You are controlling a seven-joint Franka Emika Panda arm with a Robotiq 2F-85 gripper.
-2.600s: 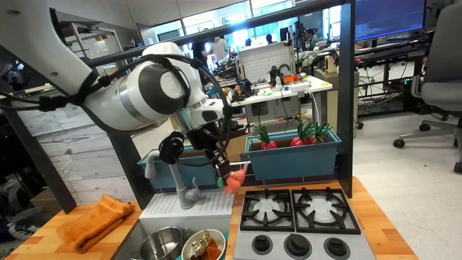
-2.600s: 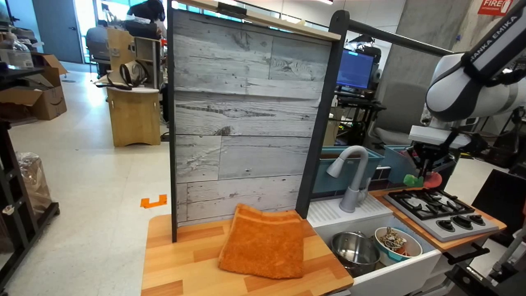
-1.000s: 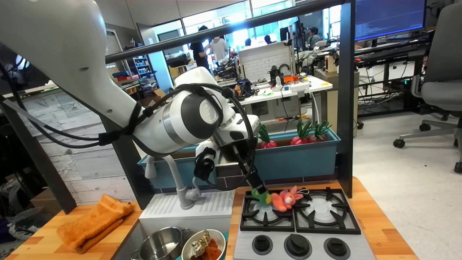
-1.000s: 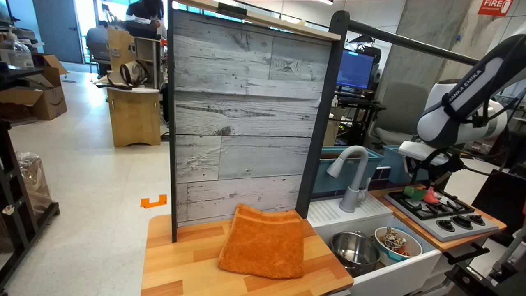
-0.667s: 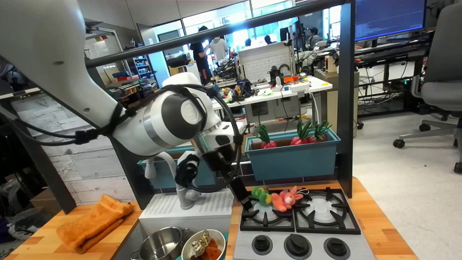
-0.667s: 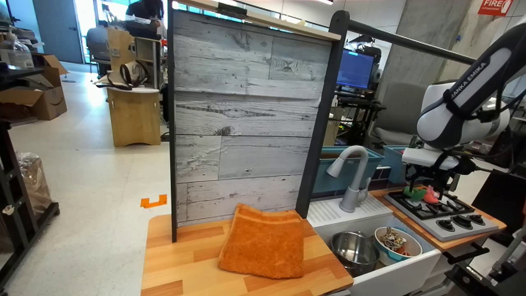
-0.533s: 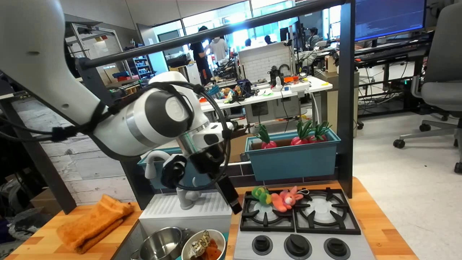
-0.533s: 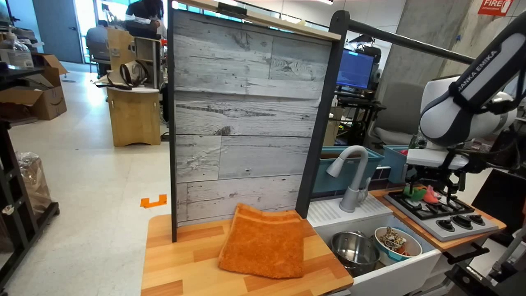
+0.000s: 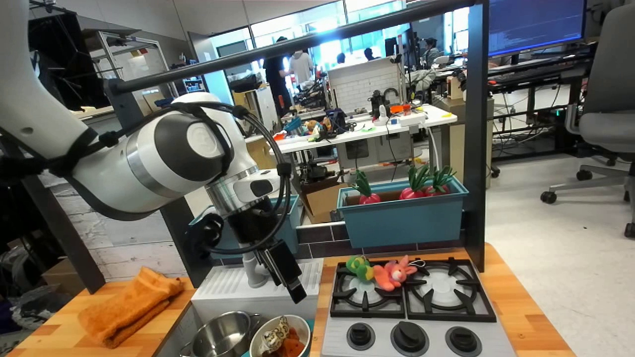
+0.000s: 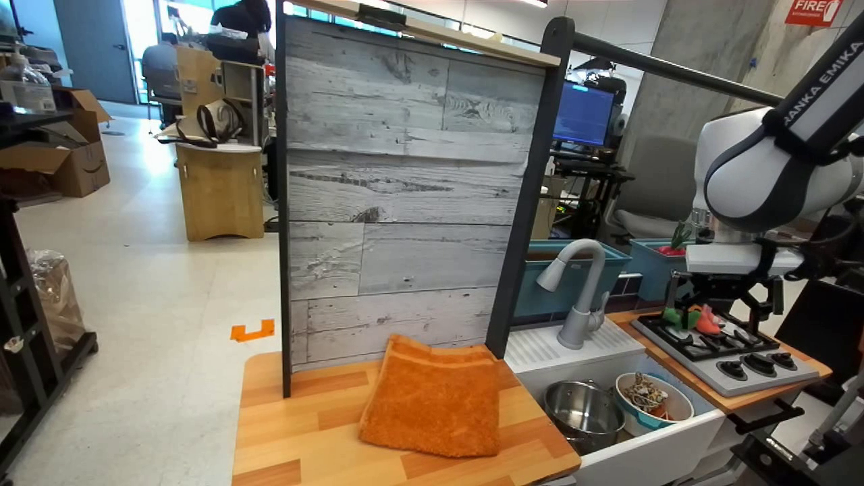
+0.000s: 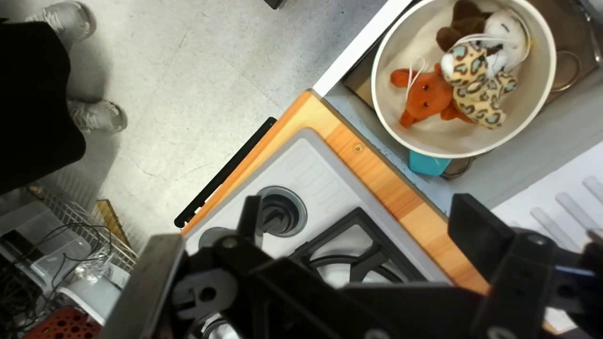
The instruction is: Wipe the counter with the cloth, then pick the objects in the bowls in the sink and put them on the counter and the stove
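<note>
My pincer (image 11: 360, 223) is spread wide, holding nothing. Soft toys (image 11: 426, 96) lie heaped in the pale bowl (image 11: 403, 52) in the sink (image 11: 537, 155); I'd best centre over the leopard-print toy (image 11: 480, 94), seemingly uppermost, descend well inside the bowl, and pinch its body alone, leaving neighbours behind.

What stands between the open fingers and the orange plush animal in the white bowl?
Nothing visible covers the white bowl, though the fingers would need to clear its rim. Inside, the leopard-print plush animal partly overlaps the orange plush animal in the wrist view, so it might come along.
</note>
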